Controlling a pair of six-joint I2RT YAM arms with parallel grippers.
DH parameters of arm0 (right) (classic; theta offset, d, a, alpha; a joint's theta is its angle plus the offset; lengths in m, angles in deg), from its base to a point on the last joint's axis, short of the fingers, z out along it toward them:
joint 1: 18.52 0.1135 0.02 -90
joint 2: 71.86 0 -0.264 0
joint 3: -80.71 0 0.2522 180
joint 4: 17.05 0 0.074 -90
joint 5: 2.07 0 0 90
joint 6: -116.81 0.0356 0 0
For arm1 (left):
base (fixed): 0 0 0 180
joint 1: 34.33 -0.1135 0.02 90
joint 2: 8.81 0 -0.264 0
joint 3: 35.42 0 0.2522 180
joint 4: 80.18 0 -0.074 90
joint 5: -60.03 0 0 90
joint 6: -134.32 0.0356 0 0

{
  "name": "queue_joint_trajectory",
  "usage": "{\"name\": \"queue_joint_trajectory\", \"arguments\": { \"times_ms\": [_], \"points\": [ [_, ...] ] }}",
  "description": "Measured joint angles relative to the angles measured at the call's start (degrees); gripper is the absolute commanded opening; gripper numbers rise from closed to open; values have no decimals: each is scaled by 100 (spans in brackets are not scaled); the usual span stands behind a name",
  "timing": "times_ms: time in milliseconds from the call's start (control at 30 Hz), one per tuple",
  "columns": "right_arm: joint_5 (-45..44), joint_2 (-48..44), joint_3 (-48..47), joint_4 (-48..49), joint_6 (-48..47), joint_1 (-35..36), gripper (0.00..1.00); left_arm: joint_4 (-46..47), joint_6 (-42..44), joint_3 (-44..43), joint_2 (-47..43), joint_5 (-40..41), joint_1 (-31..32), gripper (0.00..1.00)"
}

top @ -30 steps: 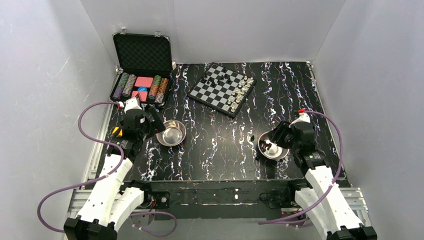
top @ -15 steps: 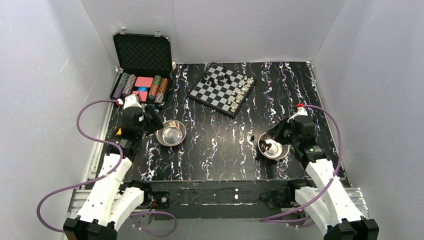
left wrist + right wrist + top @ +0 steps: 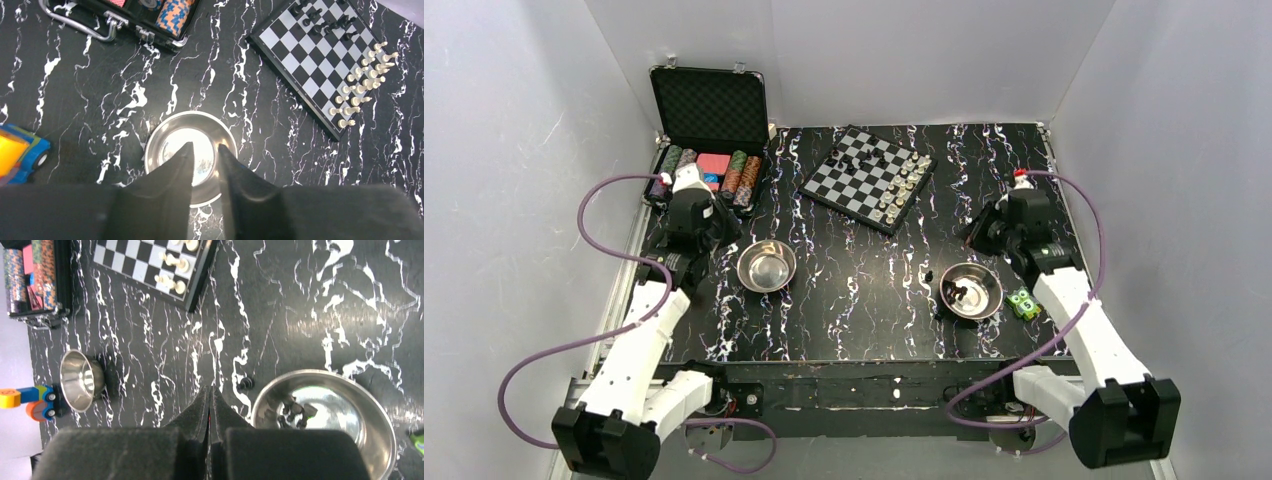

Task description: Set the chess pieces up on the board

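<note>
My right claw [image 3: 210, 404] has left its bowl [image 3: 325, 374] pressed together, apparently empty; my left claw [image 3: 205, 155] stands slightly spread. Black chess pieces [image 3: 295, 410] remain inside.

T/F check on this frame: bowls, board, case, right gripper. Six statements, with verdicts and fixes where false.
1. The left bowl is empty. True.
2. The right bowl holds white chess pieces. False: the black pieces lie in it.
3. The white pieces stand on the board along one edge. True.
4. The right gripper is wide open. False: its fingers are pressed together.
5. A loose black piece sits on the table just outside the right bowl. True.
6. The poker chip case is closed. False: its lid stands open.
</note>
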Motion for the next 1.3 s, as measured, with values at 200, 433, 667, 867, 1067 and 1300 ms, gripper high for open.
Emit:
{"name": "queue_joint_trajectory", "arguments": {
  "times_ms": [200, 433, 667, 867, 1067, 1300],
  "points": [
    [70, 1276, -1202, -44, -35, -175, 1, 256, -9, -533, 883, -186, 0, 0],
    [339, 3432, -3215, -57, 48, -680, 1, 684, 94, -1480, 2358, -608, 0, 0],
    [525, 5619, -5123, -151, 162, -1104, 1, 1043, 280, -2710, 4306, -1027, 0, 0],
    [560, 7171, -6885, -354, 177, -1257, 1, 1121, 269, -3711, 5786, -1213, 0, 0],
    [708, 8048, -7956, -284, 511, -1298, 1, 1449, 114, -4122, 6570, -1322, 0, 0],
    [1088, 8959, -8406, -2, 1416, -1333, 1, 1644, -164, -4944, 7462, -1217, 0, 0]
  ]
}}
